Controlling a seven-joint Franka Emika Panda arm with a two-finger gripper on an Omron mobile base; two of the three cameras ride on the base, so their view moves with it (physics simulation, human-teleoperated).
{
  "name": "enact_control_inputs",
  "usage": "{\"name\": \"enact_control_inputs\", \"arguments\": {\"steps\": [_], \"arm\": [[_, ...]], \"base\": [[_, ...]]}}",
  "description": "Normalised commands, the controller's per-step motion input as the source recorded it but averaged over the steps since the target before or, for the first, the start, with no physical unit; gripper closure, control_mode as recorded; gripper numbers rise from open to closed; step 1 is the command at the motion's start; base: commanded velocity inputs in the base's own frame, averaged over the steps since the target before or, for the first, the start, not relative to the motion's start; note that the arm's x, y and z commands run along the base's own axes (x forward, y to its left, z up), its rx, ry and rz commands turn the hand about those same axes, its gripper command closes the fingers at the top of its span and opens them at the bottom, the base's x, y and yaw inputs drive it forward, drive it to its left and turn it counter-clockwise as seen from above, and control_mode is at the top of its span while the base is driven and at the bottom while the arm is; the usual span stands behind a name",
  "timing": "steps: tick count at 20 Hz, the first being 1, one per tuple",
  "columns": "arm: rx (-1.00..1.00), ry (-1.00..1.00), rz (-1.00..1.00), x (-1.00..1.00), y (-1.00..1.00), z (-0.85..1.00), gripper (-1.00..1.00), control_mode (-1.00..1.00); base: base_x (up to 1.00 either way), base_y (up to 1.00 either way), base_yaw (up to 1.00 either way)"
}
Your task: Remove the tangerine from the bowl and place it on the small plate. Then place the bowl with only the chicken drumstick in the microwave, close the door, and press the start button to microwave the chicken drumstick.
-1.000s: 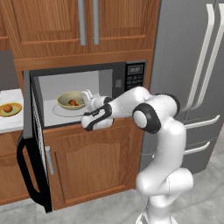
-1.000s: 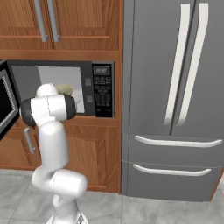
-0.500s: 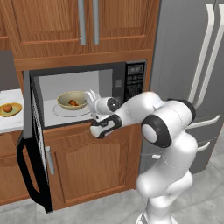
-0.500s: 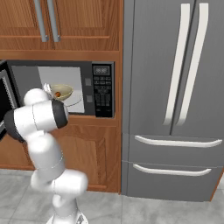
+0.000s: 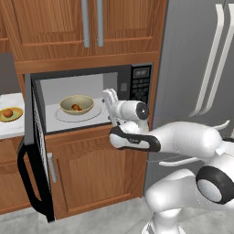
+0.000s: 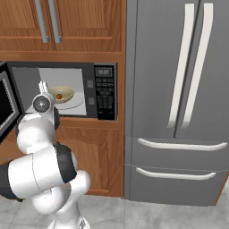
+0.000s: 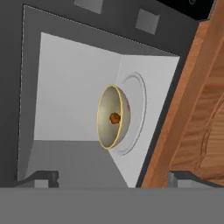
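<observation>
Kitchen: wooden cabinets (image 5: 91,27), built-in microwave (image 5: 137,84), steel fridge (image 6: 179,98).

The gripper (image 5: 109,94) has pulled back out of the microwave (image 5: 91,98); the elbow swung right.

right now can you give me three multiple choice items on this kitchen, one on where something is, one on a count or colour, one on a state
1. Where is the bowl?
A. inside the microwave
B. on the floor
C. on top of the fridge

2. What colour is the fruit on the small plate?
A. green
B. orange
C. purple

3. How does the microwave door stand?
A. shut
B. swung open
C. taken off

Key:
1. A, the bowl sits on the round tray within the lit cavity.
2. B, the tangerine on the plate at the left is orange.
3. B, the door hangs out to the left with the cavity exposed, and the open end effector is in front of it.
</observation>
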Motion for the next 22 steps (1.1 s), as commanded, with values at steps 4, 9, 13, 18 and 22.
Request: {"name": "enact_control_inputs", "arguments": {"steps": [4, 9, 13, 18, 22], "arm": [[0.0, 0.0, 0.0, -0.9, -0.39, 1.0, -1.0, -1.0], [-0.01, 0.0, 0.0, -0.98, -0.32, 0.92, -1.0, -1.0], [-0.08, 0.0, 0.0, -1.0, -0.01, 0.41, -1.0, -1.0], [-0.18, 0.0, 0.01, -1.0, 0.0, 0.37, -1.0, -1.0], [-0.29, 0.0, 0.11, -1.0, 0.03, 0.27, -1.0, -1.0]], "base": [[0.0, 0.0, 0.0], [0.0, 0.0, 0.0], [0.0, 0.0, 0.0], [0.0, 0.0, 0.0], [0.0, 0.0, 0.0]]}}
